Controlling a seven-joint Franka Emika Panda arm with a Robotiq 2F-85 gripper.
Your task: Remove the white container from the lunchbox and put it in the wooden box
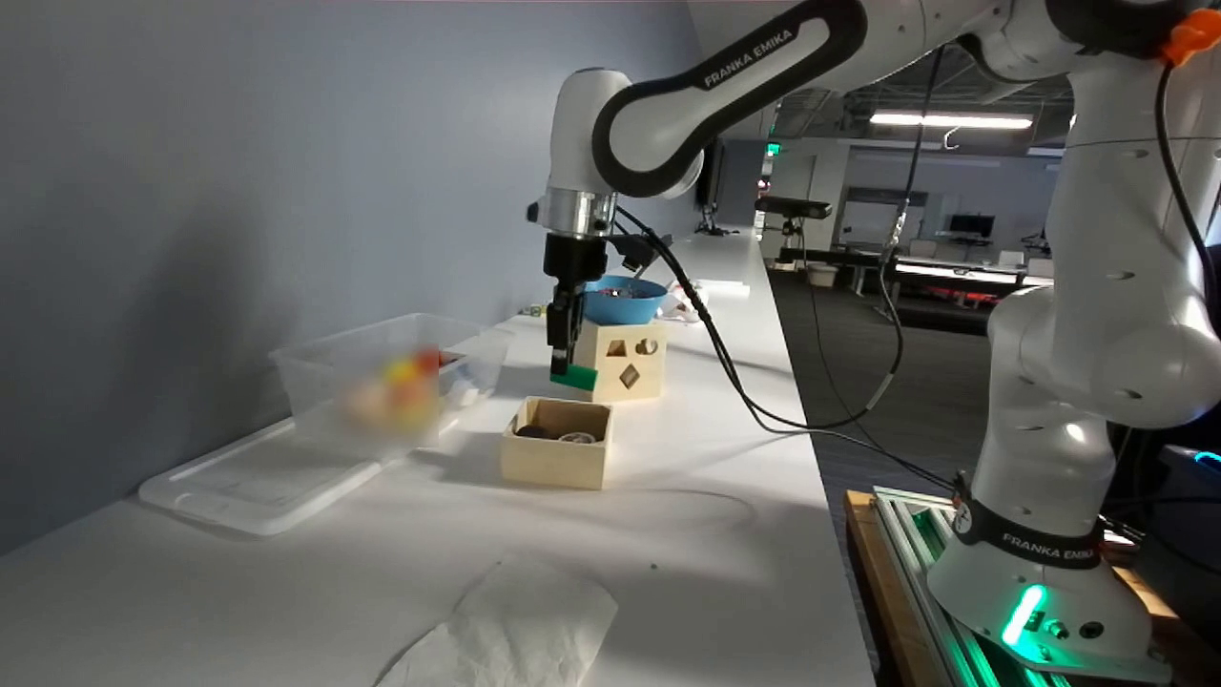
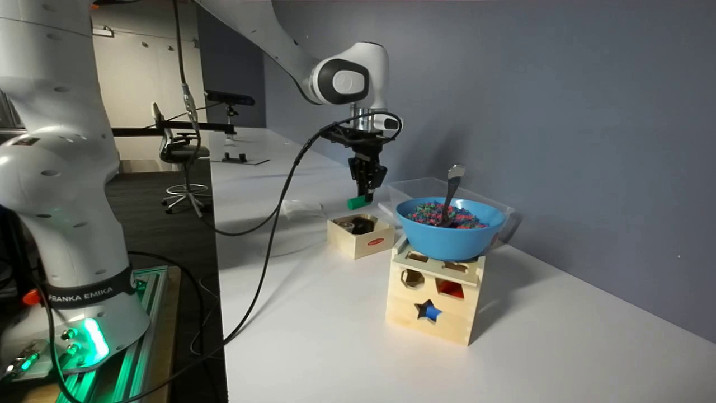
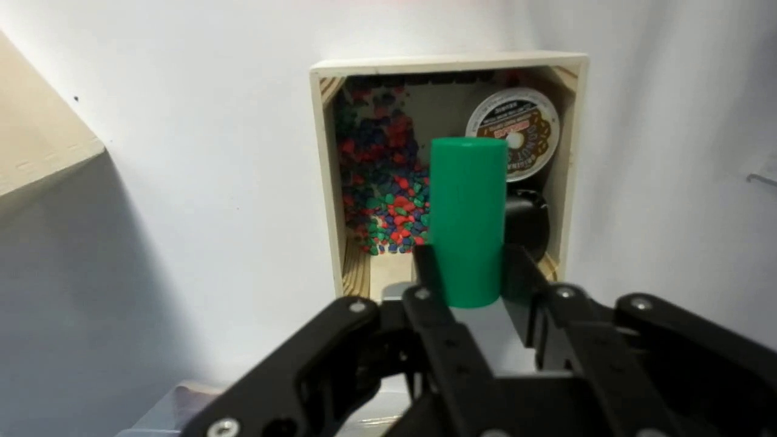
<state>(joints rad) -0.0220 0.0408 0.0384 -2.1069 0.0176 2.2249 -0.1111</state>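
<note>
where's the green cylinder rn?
Just right of center in the wrist view: the green cylinder is clamped in the hand. Both exterior views show it above the wooden box.

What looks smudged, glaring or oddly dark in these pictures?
In an exterior view, a red-and-yellow patch at the lunchbox is too blurred to identify; in both exterior views, the robot's green base light glares; in the wrist view, a broad shadow falls beside the wooden cube, and the wooden box is dimmer inside toward the picture's top.
</note>
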